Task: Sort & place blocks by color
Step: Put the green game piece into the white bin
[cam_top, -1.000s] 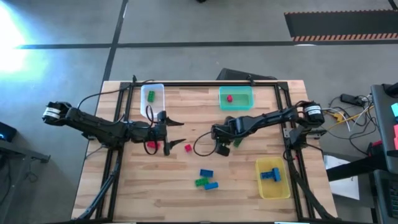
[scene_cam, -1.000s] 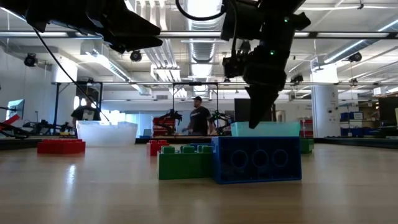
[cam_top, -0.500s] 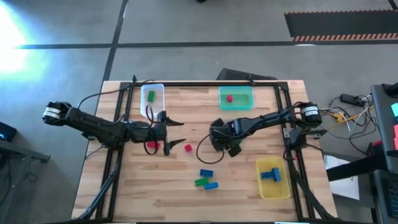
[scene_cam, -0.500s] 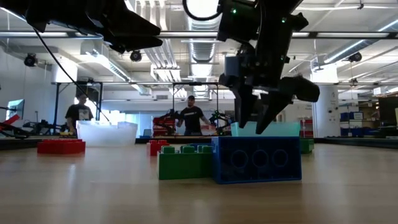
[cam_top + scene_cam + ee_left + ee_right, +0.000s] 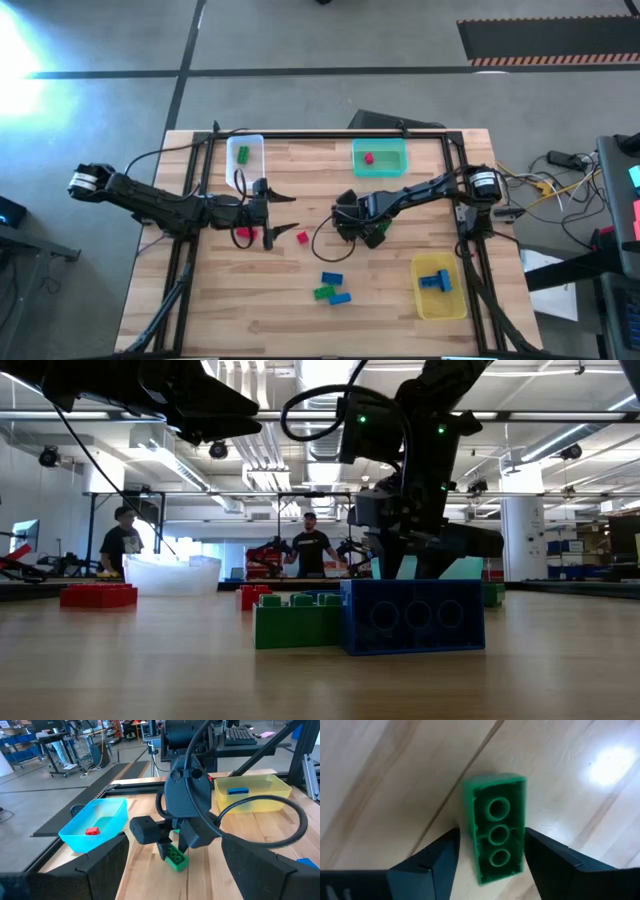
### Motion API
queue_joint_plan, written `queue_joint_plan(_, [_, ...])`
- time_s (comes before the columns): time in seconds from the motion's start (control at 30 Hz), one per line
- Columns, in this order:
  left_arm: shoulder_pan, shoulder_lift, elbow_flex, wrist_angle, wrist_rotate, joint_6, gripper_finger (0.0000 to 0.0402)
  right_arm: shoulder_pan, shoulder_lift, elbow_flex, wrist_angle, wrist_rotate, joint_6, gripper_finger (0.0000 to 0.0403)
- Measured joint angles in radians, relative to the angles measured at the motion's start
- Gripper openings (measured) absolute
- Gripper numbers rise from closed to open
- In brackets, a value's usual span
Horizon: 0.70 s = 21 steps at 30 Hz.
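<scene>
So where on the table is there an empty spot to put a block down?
Bare wood lies between the clear bin and teal bin, and along the near left edge of the table. The middle is crowded: the left gripper hangs by two red blocks, the right gripper straddles a green block, and a blue-green cluster sits nearby.

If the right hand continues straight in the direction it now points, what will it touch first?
Most likely the green block. It lies on the wooden table between the fingers of the open right hand, which points down at it. How much gap remains is unclear.
</scene>
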Motion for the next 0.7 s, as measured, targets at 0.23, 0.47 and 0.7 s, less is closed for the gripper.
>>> queue_joint_plan(0.23, [0.000,0.000,0.000,0.000,0.000,0.000,0.0302,-0.002,0.023,0.024,0.022,0.004,0.086,0.0122])
queue_joint_plan(0.47, [-0.001,0.000,0.000,0.001,0.000,-0.001,0.0302,-0.003,-0.040,0.019,0.023,-0.049,0.294,0.0122])
queue_joint_plan(0.7, [-0.003,0.000,0.000,0.018,0.000,-0.003,0.0302,0.027,-0.134,-0.007,0.123,-0.105,0.485,0.0122])
